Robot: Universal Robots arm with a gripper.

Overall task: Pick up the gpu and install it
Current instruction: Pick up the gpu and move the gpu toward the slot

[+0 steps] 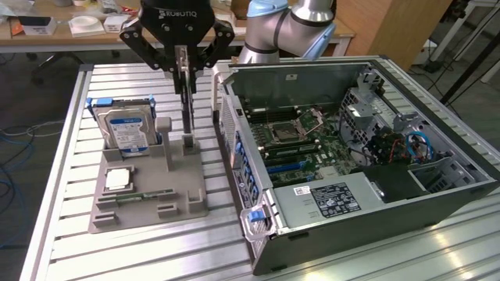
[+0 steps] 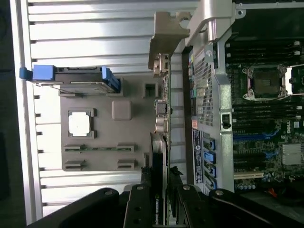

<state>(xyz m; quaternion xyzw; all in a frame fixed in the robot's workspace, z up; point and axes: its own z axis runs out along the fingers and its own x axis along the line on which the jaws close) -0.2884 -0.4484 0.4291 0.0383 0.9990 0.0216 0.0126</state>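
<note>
**A:** Where is the gpu?

**B:** In my pincer (image 1: 182,75). The gpu (image 1: 187,114) hangs straight down from it, upright and edge-on. My fingers (image 2: 137,204) are pinching its two flat faces near the upper edge. Its silver bracket (image 2: 167,33) sits at one end of the card.

**A:** Is it clear of the holder?

**B:** Its lower end is well clear above the grey holder (image 1: 149,196), directly beneath the pincer.

**A:** What else is around you?

**B:** On one side of the pincer, lower down, a hard drive (image 1: 129,133) with a blue label stands upright in the same holder. A square processor chip (image 1: 119,178) lies flat in a pocket nearer the holder's middle. On the other side of the pincer, just beside the card, is the open computer case (image 1: 375,196). Its motherboard (image 1: 301,140) is exposed inside. The holder and the case both rest on the slatted metal surface (image 1: 62,252).
</note>
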